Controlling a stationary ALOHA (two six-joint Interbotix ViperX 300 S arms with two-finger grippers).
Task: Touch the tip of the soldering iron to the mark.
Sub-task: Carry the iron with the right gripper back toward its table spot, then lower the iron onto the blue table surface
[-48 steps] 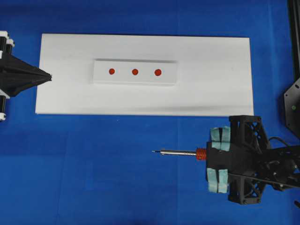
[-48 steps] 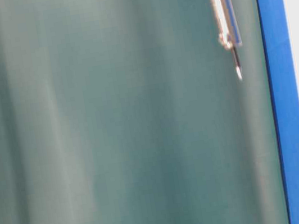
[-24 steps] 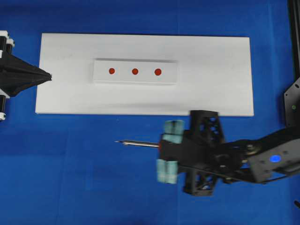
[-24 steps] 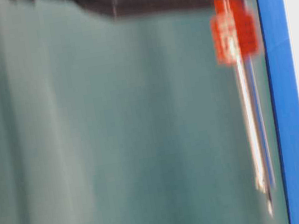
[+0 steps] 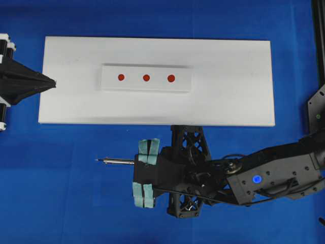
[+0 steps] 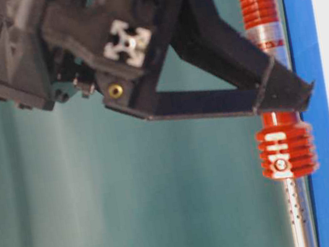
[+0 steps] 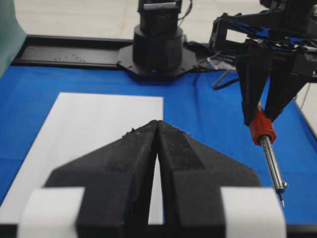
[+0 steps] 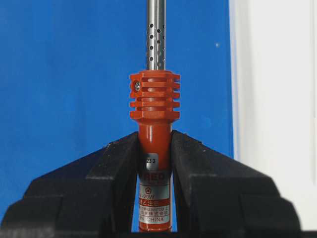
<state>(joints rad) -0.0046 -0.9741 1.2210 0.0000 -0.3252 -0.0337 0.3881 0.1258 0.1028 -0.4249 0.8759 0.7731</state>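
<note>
The right gripper (image 8: pixel 154 163) clenches the one soldering iron (image 8: pixel 154 114) by its handle, shaft jutting beyond the jaws, left gripper (image 7: pixel 157 130) pressed closed, three red marks (image 5: pixel 146 78) on the board.

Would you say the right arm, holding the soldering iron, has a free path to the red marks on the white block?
Probably yes. The right gripper holds the soldering iron over bare blue mat, and nothing stands between it and the red marks on the white board.
</note>
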